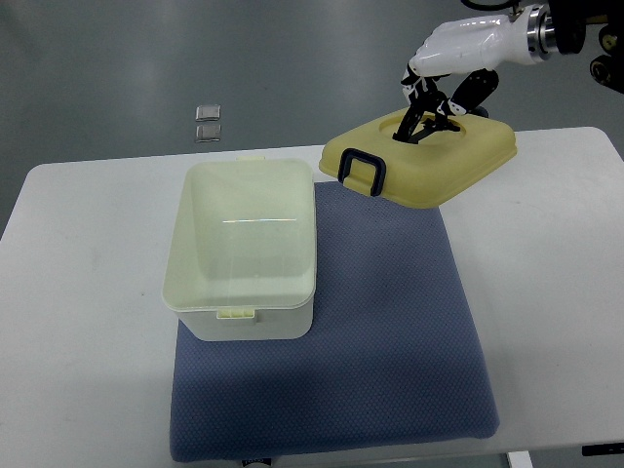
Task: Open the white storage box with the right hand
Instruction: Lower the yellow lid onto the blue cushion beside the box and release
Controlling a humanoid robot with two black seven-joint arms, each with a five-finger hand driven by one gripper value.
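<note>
Top view shows a white table (88,292) with rounded corners, its far edge running across the upper part of the frame and grey floor (146,58) beyond it. A blue-grey mat (390,341) lies on the table's middle, reaching almost to the near edge; bare tabletop stays free to the left of the mat and in a wide strip to its right. The white storage box (244,252) sits on the mat's left part, overhanging the mat's left and far edges onto the table, and it stands open: a pale, slightly cream rectangular tub with rounded corners, a flat rim, an empty glossy interior and a small latch tab at the middle of both its near and far sides. Its lid (421,162) (yellowish cream, with a dark clip hanging at its left edge) is held tilted above the mat's far right corner, its left corner close beside the tub's right rim. The right hand (441,96), white-shelled with dark fingers (472,90), comes in from the upper right and has those fingers closed around the dark handle (421,129) on top of the lid. Two small square objects (208,123) lie on the floor past the far edge.
</note>
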